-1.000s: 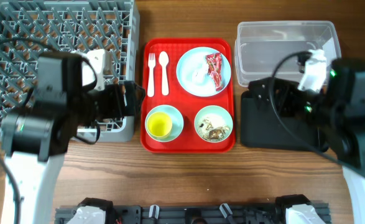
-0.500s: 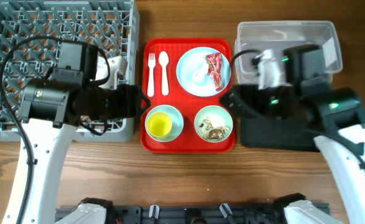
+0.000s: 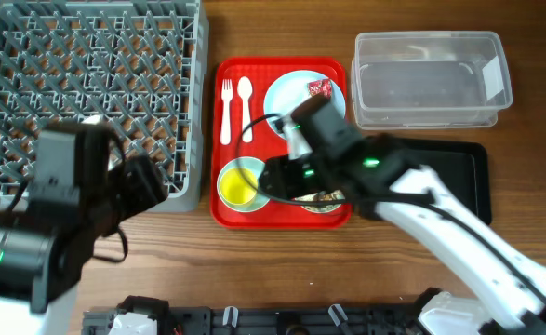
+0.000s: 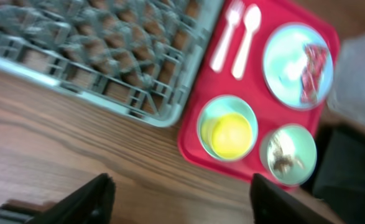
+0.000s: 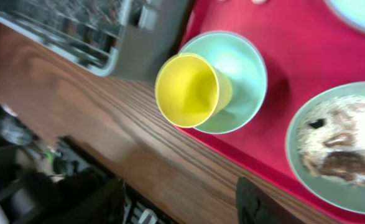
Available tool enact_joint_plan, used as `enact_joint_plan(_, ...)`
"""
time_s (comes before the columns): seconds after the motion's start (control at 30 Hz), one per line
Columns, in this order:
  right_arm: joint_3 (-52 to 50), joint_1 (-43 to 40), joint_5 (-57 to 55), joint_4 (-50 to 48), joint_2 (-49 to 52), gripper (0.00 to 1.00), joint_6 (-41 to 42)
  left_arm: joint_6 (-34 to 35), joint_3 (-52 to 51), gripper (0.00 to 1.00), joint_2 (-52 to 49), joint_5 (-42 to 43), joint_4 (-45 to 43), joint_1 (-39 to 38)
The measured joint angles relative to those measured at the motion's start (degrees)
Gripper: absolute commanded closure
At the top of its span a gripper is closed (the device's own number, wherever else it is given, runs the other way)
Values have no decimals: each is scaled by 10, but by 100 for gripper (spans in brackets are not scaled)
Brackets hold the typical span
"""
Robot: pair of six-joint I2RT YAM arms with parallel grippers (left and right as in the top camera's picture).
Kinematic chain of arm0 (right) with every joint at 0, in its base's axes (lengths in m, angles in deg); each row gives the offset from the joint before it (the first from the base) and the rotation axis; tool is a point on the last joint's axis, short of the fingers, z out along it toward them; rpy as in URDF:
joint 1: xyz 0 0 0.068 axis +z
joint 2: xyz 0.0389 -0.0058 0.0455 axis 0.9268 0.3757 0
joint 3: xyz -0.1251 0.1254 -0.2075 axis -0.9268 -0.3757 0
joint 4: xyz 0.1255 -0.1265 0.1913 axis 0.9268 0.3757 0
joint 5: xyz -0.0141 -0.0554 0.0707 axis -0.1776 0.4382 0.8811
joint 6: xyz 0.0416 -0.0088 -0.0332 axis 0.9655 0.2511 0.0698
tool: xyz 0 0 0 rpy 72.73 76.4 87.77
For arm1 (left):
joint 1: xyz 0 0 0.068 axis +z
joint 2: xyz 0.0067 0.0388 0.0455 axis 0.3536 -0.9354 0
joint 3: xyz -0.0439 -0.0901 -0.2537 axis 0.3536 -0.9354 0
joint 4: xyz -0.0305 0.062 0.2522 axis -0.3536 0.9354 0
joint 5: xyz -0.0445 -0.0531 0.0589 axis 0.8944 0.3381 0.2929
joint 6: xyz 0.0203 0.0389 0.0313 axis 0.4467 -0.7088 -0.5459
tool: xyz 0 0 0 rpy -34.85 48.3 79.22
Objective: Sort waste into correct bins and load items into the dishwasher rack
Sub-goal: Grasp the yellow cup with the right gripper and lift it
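On the red tray [image 3: 282,216] lie a white fork [image 3: 226,112] and spoon [image 3: 246,107], and a pale-blue plate [image 3: 291,98] with the red wrapper [image 3: 320,89]. A yellow cup [image 3: 237,188] stands in the pale-blue bowl [image 5: 244,68]. The mint-green bowl [image 5: 337,186] holds food scraps [image 5: 334,146] and is mostly hidden under my right arm in the overhead view. My right gripper [image 5: 176,205] is open and empty, well above the tray's front beside the cup [image 5: 191,90]. My left gripper [image 4: 182,202] is open and empty over bare table in front of the grey rack [image 3: 86,84].
The clear tub [image 3: 431,79] stands at the back right with the black tray [image 3: 468,172] in front of it, partly under my right arm. The rack's front right corner [image 4: 170,115] is close to the red tray's left edge. Wooden table runs along the front.
My right arm has swung left from the black tray to over the red tray's front. My left arm has pulled back from the rack's right edge toward the front left.
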Motion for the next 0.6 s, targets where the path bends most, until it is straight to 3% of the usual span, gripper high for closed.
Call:
enact_joint_plan(0.23,0,25,-57,-66,139,60,51,35,0,16,36,-38,24,0)
enact_joint_plan(0.6,-1,25,-68,-99,203,82,57,38,0,12,35,-46,38,0)
